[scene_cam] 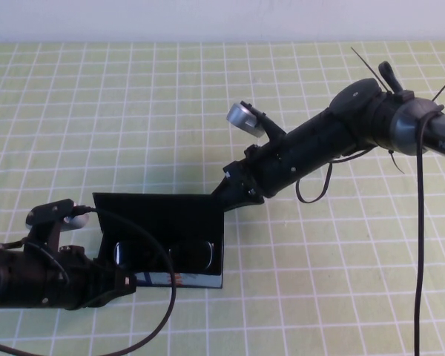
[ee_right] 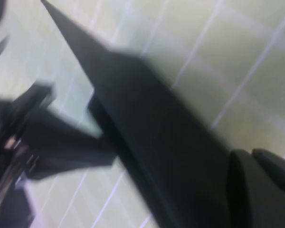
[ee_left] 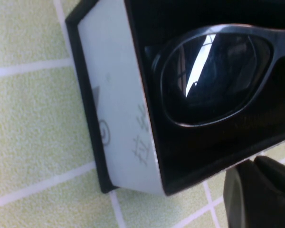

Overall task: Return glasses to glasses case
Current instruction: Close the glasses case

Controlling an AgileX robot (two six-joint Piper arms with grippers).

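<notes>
The glasses case (scene_cam: 159,216) lies open at the table's front left, its lid standing up at the far side. The black glasses (scene_cam: 163,254) lie inside it. In the left wrist view one lens (ee_left: 213,76) shows to the right of the case's white end wall (ee_left: 118,104). My left gripper (scene_cam: 127,283) is shut and sits at the case's front left corner; it also shows in the left wrist view (ee_left: 251,166). My right gripper (scene_cam: 233,187) is shut and rests against the lid's far right corner. In the right wrist view it (ee_right: 249,154) sits beside the black lid (ee_right: 156,123).
The table (scene_cam: 133,111) has a green cloth with a white grid. Cables hang from both arms; one loops over the case's front left corner (scene_cam: 167,297).
</notes>
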